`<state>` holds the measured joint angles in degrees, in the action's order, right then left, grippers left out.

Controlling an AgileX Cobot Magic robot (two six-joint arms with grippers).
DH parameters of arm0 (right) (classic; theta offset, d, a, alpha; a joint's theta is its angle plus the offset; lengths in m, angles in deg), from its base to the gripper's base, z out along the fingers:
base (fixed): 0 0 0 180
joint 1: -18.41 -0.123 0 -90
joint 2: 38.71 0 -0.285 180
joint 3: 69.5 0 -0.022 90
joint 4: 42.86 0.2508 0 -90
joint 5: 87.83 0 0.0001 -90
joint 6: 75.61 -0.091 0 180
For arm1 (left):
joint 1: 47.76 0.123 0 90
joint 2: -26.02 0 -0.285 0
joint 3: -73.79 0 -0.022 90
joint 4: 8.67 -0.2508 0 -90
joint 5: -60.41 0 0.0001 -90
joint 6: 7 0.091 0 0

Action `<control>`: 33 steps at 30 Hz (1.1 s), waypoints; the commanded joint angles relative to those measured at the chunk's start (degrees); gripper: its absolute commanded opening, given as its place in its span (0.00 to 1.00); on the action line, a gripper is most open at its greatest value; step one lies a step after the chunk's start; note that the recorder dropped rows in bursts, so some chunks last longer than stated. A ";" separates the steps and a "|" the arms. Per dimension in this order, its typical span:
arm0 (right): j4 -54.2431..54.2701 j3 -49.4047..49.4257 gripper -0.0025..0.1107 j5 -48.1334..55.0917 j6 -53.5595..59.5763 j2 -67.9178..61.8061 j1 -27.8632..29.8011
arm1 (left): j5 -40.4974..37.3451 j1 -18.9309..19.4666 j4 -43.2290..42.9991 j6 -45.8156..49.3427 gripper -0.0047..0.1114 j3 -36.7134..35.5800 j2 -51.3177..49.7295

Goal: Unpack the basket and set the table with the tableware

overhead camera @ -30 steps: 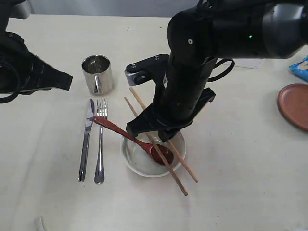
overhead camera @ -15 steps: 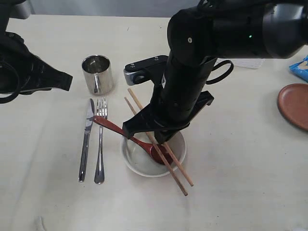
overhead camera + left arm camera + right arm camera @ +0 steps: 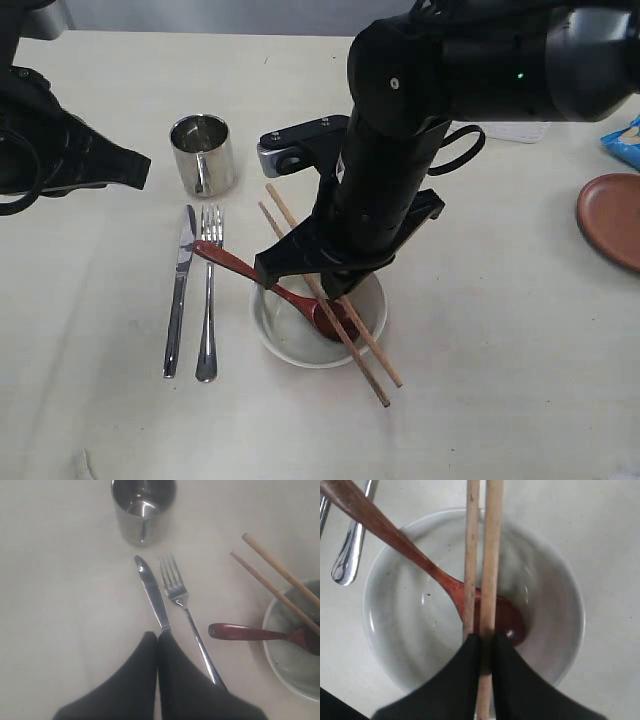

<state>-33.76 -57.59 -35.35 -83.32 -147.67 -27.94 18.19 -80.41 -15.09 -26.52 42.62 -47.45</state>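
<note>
A cream bowl [image 3: 275,335] [image 3: 395,610] stands on the table [image 3: 480,330], and a reddish-brown spoon [image 3: 235,265] [image 3: 380,530] leans in it. Two wooden chopsticks [image 3: 375,365] [image 3: 490,540] lie side by side across the bowl. My right gripper [image 3: 325,285] [image 3: 486,639] hangs over the bowl, shut on one chopstick, with the other just beside its finger. Left of the bowl lie the knife [image 3: 180,285] [image 3: 152,592] and fork [image 3: 208,300] [image 3: 175,587], with the steel mug [image 3: 202,153] [image 3: 142,510] beyond them. My left gripper [image 3: 143,165] [image 3: 157,634] is shut and empty. The basket is mostly hidden.
A brown plate [image 3: 612,218] sits at the right edge, with a blue snack bag [image 3: 625,140] behind it. The bulky right arm [image 3: 450,70] covers the table's middle back. A white strip [image 3: 515,131] shows behind it.
The right gripper shifted slightly left with the held chopstick, so its near end swung a little left. The left arm has not moved.
</note>
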 commanded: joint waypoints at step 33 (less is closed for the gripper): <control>-14.38 0.06 0.30 1.86 -6.83 6.57 5.87 | 0.30 0.01 0.66 0.14 0.04 -0.35 0.44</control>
<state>-45.87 -57.51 -34.79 -89.16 -140.46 -24.75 18.19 -80.41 -15.09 -26.52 42.62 -47.45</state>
